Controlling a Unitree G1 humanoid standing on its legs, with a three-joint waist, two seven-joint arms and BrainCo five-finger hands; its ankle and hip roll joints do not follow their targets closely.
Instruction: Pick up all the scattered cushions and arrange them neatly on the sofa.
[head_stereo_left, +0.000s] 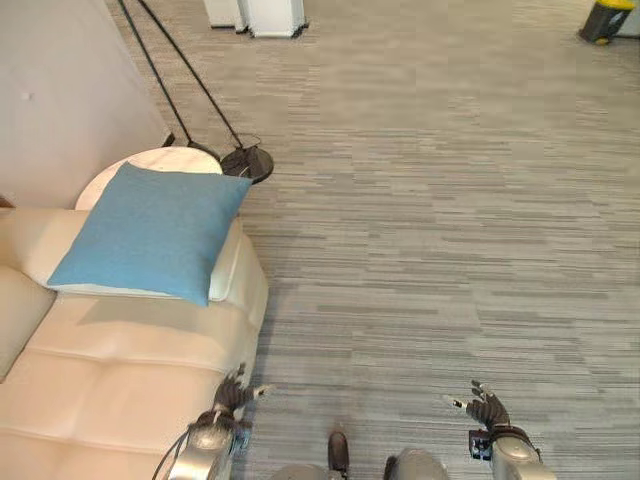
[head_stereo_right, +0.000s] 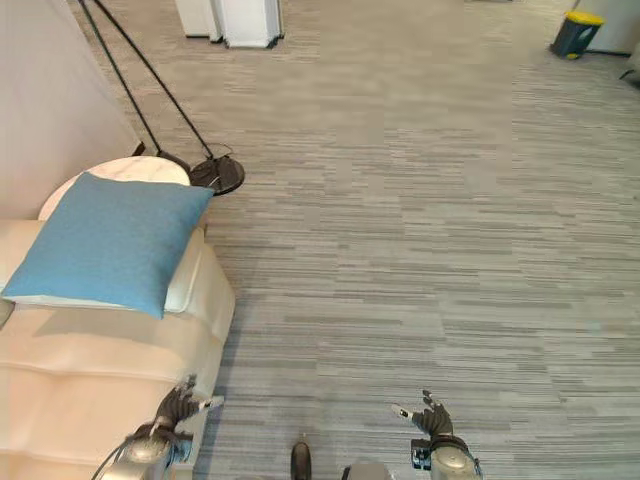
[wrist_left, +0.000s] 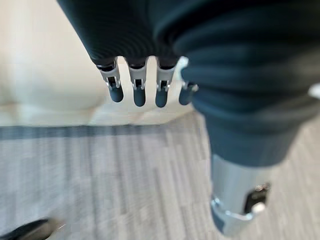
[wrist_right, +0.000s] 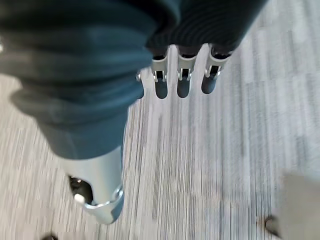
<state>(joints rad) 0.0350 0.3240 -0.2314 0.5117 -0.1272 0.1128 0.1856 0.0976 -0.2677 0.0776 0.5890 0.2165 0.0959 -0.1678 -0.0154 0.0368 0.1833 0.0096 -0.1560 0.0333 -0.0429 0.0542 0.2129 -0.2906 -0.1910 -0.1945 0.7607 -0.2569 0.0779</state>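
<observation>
The left hand (head_stereo_left: 232, 396) sits at the lower left of the left eye view, fingers (wrist_left: 138, 92) extended and relaxed, holding nothing, just beside the front corner of the sofa (head_stereo_left: 120, 380). The right hand (head_stereo_left: 487, 408) sits at the lower right, fingers (wrist_right: 183, 86) likewise straight and empty, over the floor (head_stereo_left: 430, 220).

The floor is grey carpet with fine horizontal streaks and fills the centre and right of the frame. A cream leather sofa occupies the lower left. Behind it, at the upper left, a round white side table (head_stereo_left: 165, 160) stands against a pale wall (head_stereo_left: 60, 90), with a black lamp base (head_stereo_left: 247, 162) just beside it. A yellow-and-black object (head_stereo_left: 605, 18) sits at the upper right.

The blue cushion (head_stereo_left: 150, 232) is square, plain and flat, lying on the sofa armrest.
</observation>
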